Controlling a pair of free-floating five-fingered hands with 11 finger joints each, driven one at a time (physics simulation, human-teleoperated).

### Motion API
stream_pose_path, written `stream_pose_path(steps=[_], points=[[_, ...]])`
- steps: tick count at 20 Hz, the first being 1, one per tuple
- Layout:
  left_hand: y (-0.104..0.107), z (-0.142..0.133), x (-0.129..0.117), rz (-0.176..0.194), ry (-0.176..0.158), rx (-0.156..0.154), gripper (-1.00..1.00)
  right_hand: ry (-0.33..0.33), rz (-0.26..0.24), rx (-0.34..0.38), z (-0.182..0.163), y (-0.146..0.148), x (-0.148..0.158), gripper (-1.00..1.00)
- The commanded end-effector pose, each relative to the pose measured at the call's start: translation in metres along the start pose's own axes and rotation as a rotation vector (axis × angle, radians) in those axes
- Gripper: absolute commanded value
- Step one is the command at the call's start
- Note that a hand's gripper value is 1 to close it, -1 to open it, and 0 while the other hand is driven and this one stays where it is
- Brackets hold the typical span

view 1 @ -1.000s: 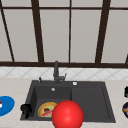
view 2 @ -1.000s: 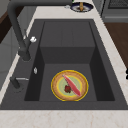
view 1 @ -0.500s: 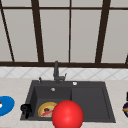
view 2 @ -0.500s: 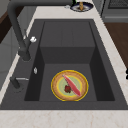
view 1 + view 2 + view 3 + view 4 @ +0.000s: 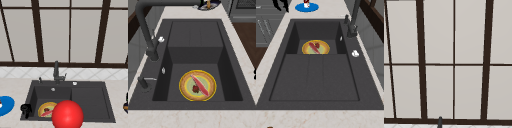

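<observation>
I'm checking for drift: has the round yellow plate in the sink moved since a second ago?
No. The round yellow plate lies in the same spot on the basin floor of the dark sink, just as before.

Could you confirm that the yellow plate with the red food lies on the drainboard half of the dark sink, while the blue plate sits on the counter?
Not quite: the yellow plate lies in the deep basin of the sink, not on its drainboard, as the left side view shows. The blue plate does sit on the counter.

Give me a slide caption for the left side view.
Yellow plate with red food lying in the dark sink, faucet at left.
</observation>
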Motion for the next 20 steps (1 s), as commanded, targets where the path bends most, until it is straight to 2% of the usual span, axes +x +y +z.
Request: stream_pose_path(steps=[1, 4, 9, 12, 15, 17, 18, 20], points=[[0.0, 0.0, 0.0, 0.0, 0.0, 0.0, 0.0, 0.006, 0.0, -0.047, 0.026, 0.009, -0.007, 1.0], [0.0, 0.0, 0.0, 0.0, 0.0, 0.0, 0.0, -0.005, -0.011, -0.097, 0.046, 0.0, -0.003, 1.0], [0.0, 0.0, 0.0, 0.0, 0.0, 0.0, 0.0, 0.012, 0.003, -0.152, 0.069, 0.009, 0.002, 1.0], [0.0, 0.0, 0.0, 0.0, 0.0, 0.0, 0.0, 0.008, 0.029, -0.112, 0.06, 0.011, 0.012, 1.0], [0.0, 0.0, 0.0, 0.0, 0.0, 0.0, 0.0, 0.025, 0.047, -0.108, 0.061, 0.012, 0.018, 1.0], [0.0, 0.0, 0.0, 0.0, 0.0, 0.0, 0.0, 0.038, 0.04, -0.126, 0.062, 0.013, 0.017, 1.0], [0.0, 0.0, 0.0, 0.0, 0.0, 0.0, 0.0, 0.034, 0.038, -0.133, 0.063, 0.014, 0.016, -1.0], [0.0, 0.0, 0.0, 0.0, 0.0, 0.0, 0.0, 0.016, 0.04, -0.132, 0.067, 0.012, 0.016, -1.0]])
